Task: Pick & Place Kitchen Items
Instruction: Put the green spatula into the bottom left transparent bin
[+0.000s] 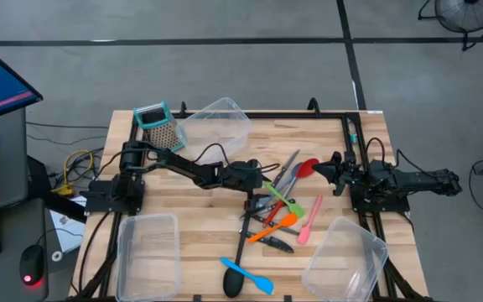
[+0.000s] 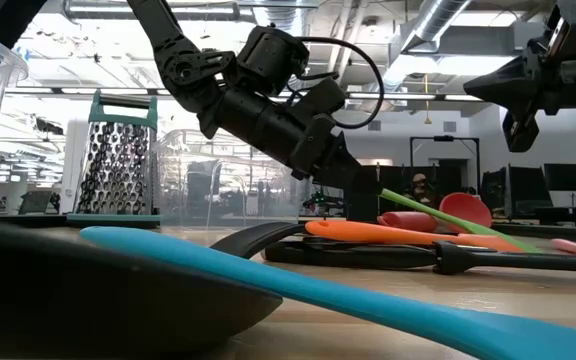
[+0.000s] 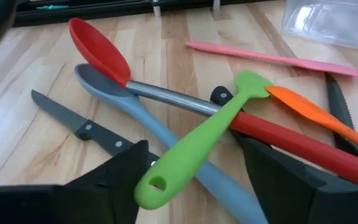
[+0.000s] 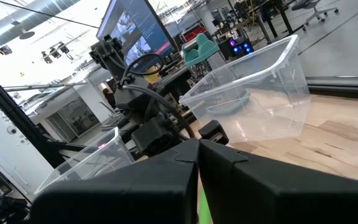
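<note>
The left gripper [image 1: 262,201] is down low over the pile of kitchen items near the middle of the table. Its 2 fingers [image 3: 114,174] stand apart, 1 on each side of the green spatula [image 3: 197,149], and they are not squeezing it yet. In the left wrist view, the round end of the handle with the hole sits right between them. Seen from above, the green spatula [image 1: 282,200] runs long from about 10 o'clock to 4 o'clock, and the gripper is at its 10 o'clock end. It lies on top of the red spoon [image 3: 104,53] and the grey spoon [image 3: 114,90], with a black-handled knife [image 3: 86,130] just beside it and the orange spatula [image 3: 319,115] touching its flat end. The pink spatula [image 3: 272,58] lies apart. I think the next move is to close on the green handle. The left arm is much nearer. The right gripper [image 1: 321,170] waits at 3 o'clock of the pile, up in the air, clenched on nothing.
</note>
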